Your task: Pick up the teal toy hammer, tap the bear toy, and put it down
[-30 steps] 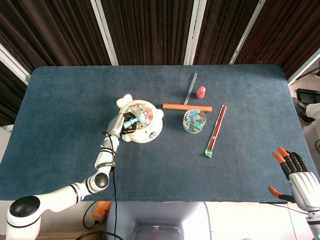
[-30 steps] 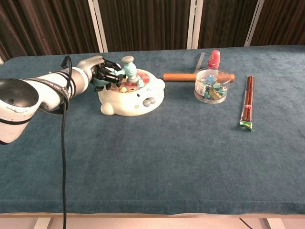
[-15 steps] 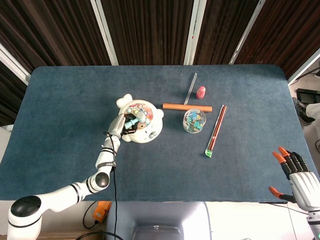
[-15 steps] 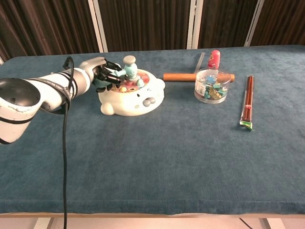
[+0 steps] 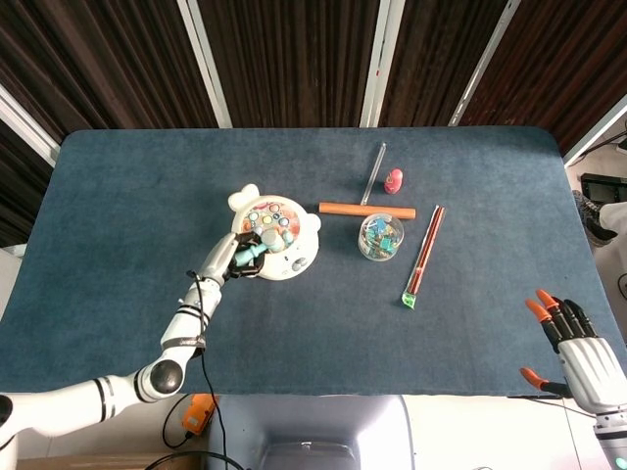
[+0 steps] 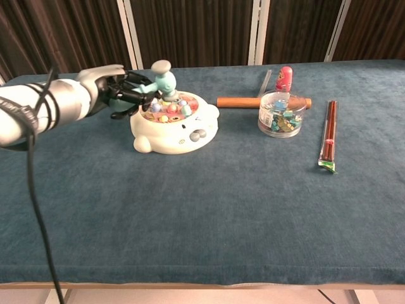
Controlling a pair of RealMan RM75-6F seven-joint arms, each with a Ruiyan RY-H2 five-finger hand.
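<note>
The white bear toy (image 5: 284, 257) (image 6: 180, 130) with coloured pegs on top lies left of the table's middle. My left hand (image 5: 231, 262) (image 6: 124, 93) grips the handle of the teal toy hammer (image 5: 257, 248) (image 6: 162, 77). The hammer's head is raised above the bear's pegs in the chest view. My right hand (image 5: 576, 345) hangs open off the table's front right corner, holding nothing; only the head view shows it.
To the bear's right lie an orange rod (image 5: 366, 210) (image 6: 243, 101), a clear bowl of small items (image 5: 380, 236) (image 6: 281, 114), a red doll figure (image 5: 393, 180) (image 6: 284, 78), a clear tube (image 5: 373, 172) and packed chopsticks (image 5: 424, 254) (image 6: 328, 136). A black cable (image 6: 31, 190) hangs from my left arm.
My left hand has lifted and drawn back toward the left, raising the hammer's head off the bear's pegs. The right hand has barely moved.
</note>
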